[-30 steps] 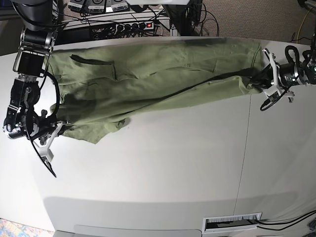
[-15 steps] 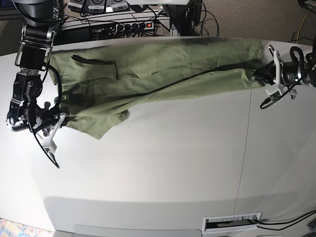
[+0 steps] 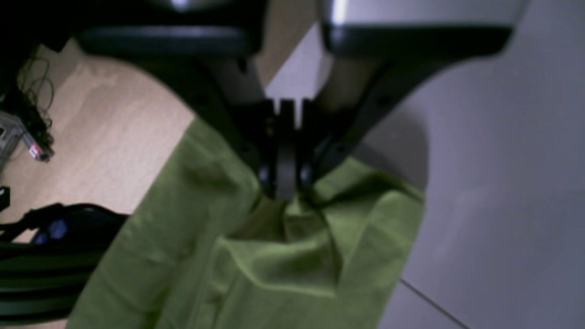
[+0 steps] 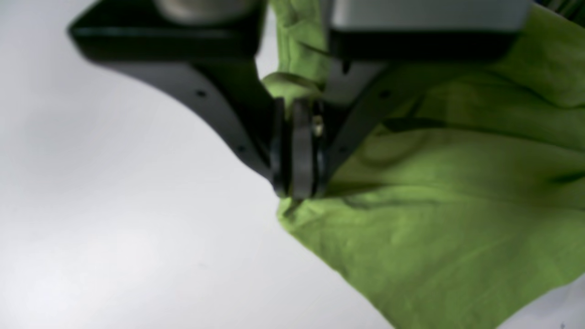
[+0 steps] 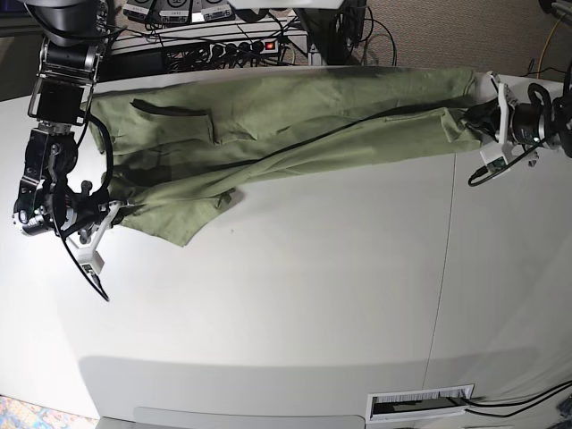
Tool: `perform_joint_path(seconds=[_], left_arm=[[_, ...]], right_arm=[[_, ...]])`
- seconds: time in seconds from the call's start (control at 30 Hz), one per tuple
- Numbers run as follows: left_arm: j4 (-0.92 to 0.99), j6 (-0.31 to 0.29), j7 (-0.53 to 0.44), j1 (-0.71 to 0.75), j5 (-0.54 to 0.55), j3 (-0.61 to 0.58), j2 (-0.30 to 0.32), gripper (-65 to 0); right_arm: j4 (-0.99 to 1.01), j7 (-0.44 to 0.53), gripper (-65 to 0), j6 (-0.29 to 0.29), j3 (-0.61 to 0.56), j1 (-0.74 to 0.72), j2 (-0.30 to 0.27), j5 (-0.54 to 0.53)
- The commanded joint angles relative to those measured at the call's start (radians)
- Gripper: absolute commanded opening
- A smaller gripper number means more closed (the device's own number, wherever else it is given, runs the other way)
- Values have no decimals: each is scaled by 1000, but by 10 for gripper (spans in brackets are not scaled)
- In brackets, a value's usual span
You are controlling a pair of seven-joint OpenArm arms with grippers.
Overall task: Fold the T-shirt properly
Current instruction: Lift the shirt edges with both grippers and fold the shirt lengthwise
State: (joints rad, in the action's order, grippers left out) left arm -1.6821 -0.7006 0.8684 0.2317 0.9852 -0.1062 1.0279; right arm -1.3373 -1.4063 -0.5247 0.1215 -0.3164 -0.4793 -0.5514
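The sage-green T-shirt (image 5: pixel 286 134) lies stretched in a long band across the far part of the white table (image 5: pixel 313 295), from left to right. My left gripper (image 5: pixel 480 128) at the base view's right is shut on the shirt's right end; the left wrist view shows its fingertips (image 3: pixel 285 183) pinching bunched green cloth (image 3: pixel 274 256). My right gripper (image 5: pixel 114 213) at the base view's left is shut on the shirt's lower left corner; the right wrist view shows its jaws (image 4: pixel 297 183) closed on a cloth edge (image 4: pixel 434 228). A fold hangs down near the left middle (image 5: pixel 192 223).
A power strip and cables (image 5: pixel 232 45) sit behind the table's far edge. Black cables loop off both arms (image 5: pixel 89 277). A table seam (image 5: pixel 442 268) runs down the right side. A white vent slot (image 5: pixel 420 404) is at the front edge.
Both grippers have moved toward the far edge, pulling the shirt tauter and straighter. The left gripper rose toward the far right corner; the hanging fold has shifted slightly.
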Motion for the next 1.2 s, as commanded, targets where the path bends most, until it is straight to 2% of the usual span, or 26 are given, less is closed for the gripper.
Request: perform_joint_path(seconds=[0.0,0.1,0.23,0.47,0.5,0.6,0.67,0.8,0.87,1.0,1.07,1.17], left_arm=[[-15,2,1,-11,18,12,34,-650],[-42,2,12,-10,18,12,60,-650],[-97,2,82,-10,40,11,83,-650],[-98,2,81,81,62,11,75,-650],[-98,2,81,102,45,11,71,-650],[-98,2,80,138,-50,11,51,-515],[-98,2,66,142,-107,11,43,-464],[-99,2,-82,135,-217,11,40,-463],[-105,35,-123,124,-283,11,33,-463],[-130,84,-137,100,-340,11,30,-463],[-151,109,-139,82,-358,12,27,-465],[-186,164,-174,61,-440,11,19,-465]], right_arm=[[-18,10,-650,-2,5,-27,-19,-6],[-18,10,-650,-2,5,-27,-19,-23],[-18,10,-650,-3,5,-27,-19,-62],[-18,10,-650,-7,5,-27,-19,-58],[-18,10,-650,-6,5,-27,-19,-58],[-18,10,-650,-6,5,-27,-19,-58],[-18,10,-650,-6,5,-29,-19,-60],[-22,10,-650,-6,5,-35,-19,-77],[-35,10,-605,-8,5,-35,-19,-96],[-57,32,-524,-39,5,-36,-18,-95],[-57,47,-522,-47,5,-45,-16,-95],[-57,83,-522,-68,5,-56,-13,-94]])
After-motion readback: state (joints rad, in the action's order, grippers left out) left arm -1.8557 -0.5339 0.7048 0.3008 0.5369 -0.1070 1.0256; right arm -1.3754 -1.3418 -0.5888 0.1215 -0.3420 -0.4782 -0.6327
